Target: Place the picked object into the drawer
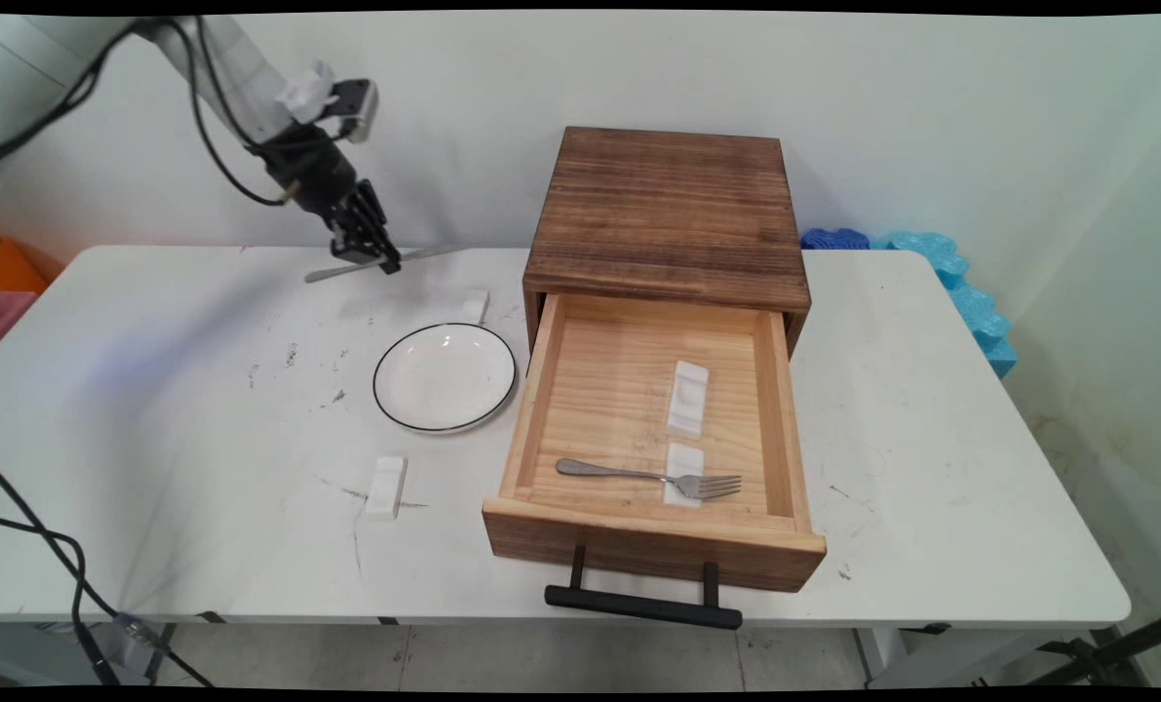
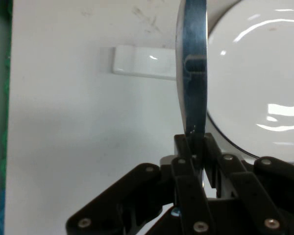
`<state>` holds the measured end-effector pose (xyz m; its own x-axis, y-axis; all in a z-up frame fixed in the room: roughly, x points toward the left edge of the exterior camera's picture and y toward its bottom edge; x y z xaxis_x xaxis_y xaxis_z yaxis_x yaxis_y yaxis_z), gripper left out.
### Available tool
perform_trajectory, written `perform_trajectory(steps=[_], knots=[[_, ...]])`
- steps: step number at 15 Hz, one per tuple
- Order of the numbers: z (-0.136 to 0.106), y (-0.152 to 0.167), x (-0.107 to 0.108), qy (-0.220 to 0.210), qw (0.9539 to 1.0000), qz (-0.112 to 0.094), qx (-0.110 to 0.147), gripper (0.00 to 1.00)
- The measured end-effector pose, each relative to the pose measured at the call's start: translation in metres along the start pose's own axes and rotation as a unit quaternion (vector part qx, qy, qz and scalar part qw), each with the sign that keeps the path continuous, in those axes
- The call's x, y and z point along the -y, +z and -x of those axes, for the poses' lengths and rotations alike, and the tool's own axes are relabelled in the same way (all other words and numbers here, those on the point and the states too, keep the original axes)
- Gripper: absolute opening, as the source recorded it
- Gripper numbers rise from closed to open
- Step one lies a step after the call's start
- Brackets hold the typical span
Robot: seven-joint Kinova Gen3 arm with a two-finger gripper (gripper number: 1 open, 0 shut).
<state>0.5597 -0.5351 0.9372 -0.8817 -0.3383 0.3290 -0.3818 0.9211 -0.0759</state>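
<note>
We see the jaws closed tight on a flat metal utensil, most likely a knife (image 2: 192,73), pinched between the fingertips (image 2: 185,147). In the main view the gripper (image 1: 377,255) hangs above the table's far left part, and the knife (image 1: 385,262) lies roughly level in its grasp, sticking out to both sides, clear of the table (image 1: 151,390).

Below and just toward the near side we note a small white rest (image 1: 475,305), lying just beside the far rim of a white plate (image 1: 445,377) with a thin dark edge; the hand view shows the same rest (image 2: 143,62) and plate (image 2: 259,78) behind the blade. A second white rest (image 1: 386,486) lies nearer the table's front, well apart from the plate.

Right of the plate stands a wooden box (image 1: 668,210) with its drawer (image 1: 650,439) pulled open, black handle (image 1: 642,604) facing front. Inside we record two more white rests (image 1: 687,395) and a fork (image 1: 650,477), its tines lying on the nearer one.
</note>
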Motion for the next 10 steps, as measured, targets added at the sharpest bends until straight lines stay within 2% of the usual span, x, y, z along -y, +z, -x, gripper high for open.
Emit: perform_trajectory(steps=[4,10], knots=[[-0.001,-0.038,-0.016,0.012,0.9997,0.011,-0.018,0.0],[-0.036,-0.085,-0.051,0.016,0.9983,0.02,-0.053,0.0]])
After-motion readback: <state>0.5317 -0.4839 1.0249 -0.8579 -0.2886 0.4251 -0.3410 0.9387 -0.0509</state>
